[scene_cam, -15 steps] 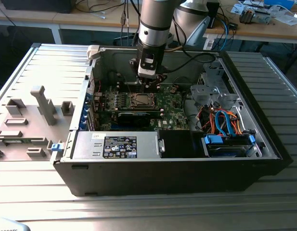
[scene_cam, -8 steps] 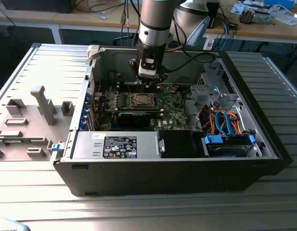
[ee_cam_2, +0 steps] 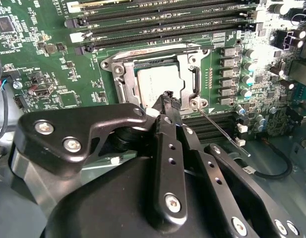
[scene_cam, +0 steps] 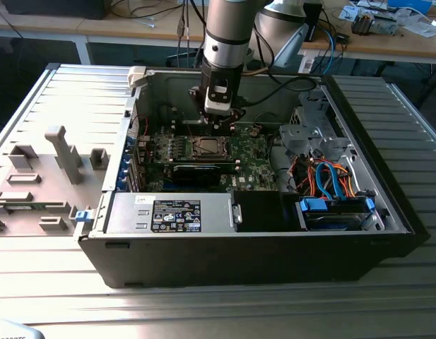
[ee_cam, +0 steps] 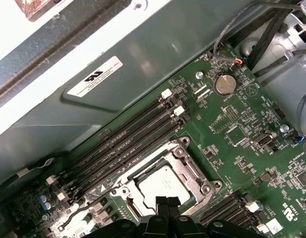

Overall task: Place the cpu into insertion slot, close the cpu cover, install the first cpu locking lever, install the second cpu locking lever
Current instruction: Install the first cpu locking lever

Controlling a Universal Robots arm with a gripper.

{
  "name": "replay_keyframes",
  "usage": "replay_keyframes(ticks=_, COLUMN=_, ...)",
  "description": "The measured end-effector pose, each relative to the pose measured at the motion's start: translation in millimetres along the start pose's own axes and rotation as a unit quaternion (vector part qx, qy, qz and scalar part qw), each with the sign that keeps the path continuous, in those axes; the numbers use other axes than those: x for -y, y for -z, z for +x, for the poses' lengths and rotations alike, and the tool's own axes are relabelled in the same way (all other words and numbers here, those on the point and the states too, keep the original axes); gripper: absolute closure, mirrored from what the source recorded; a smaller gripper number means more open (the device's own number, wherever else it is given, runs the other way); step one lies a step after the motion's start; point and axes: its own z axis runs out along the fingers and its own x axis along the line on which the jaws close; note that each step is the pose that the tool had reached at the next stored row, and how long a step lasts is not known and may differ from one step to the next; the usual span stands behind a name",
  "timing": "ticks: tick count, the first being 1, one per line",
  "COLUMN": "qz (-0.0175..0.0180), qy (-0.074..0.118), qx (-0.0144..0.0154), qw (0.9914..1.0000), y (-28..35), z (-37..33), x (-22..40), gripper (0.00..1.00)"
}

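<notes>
Cpu (ee_cam_2: 155, 82) seated in slot (ee_cam_2: 109, 64), cover (ee_cam_2: 157, 60) flat over it; gripper (ee_cam_2: 167, 99) fingers clenched together, grasping nothing, tip at cover edge; lever (ee_cam_2: 222, 130) stands free; judged: first-lever step; calls for accurate contact on thin rod.

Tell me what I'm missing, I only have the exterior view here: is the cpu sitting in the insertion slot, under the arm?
Observer: Yes. In the second wrist view the cpu lies in the insertion slot, grey top up.
Operator: And the cpu cover, up or down?
Observer: Down, as far as I can see. The cpu cover lies flat around the chip, whose top shows through its window.
Operator: Where exactly is the gripper?
Observer: In the second wrist view the gripper, fingers together, is at the socket's corner, beside a thin lever that sticks out across the green board.
</notes>
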Motion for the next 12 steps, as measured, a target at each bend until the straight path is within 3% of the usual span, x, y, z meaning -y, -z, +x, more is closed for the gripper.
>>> replay_keyframes(ticks=12, qz=0.0010, qy=0.016, qx=0.0004, qw=0.99987, y=0.0, z=0.0, x=0.0, gripper=0.89)
